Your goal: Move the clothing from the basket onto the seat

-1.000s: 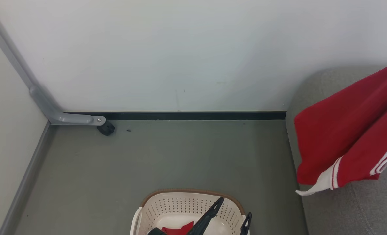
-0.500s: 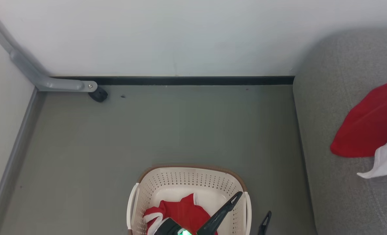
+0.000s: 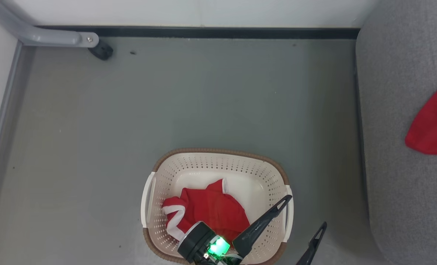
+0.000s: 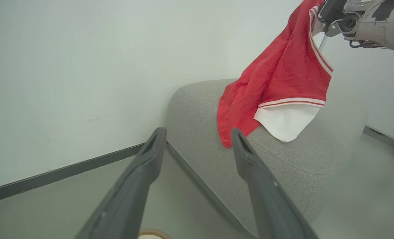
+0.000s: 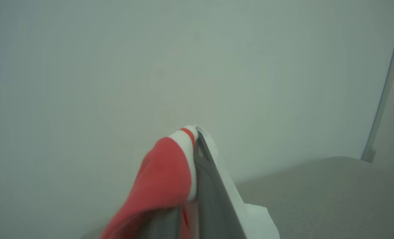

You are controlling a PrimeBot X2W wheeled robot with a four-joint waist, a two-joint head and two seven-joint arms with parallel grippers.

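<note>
The seat (image 3: 395,165) stands right of the basket (image 3: 218,163), which holds one red garment (image 3: 211,211). A second garment (image 4: 276,76) hangs over the seat, hem seemingly touching it, pinched in our clenched right gripper (image 5: 197,141). We should lower it well inboard before letting go. Our left gripper (image 3: 306,211) gapes empty above the basket's edge.
</note>
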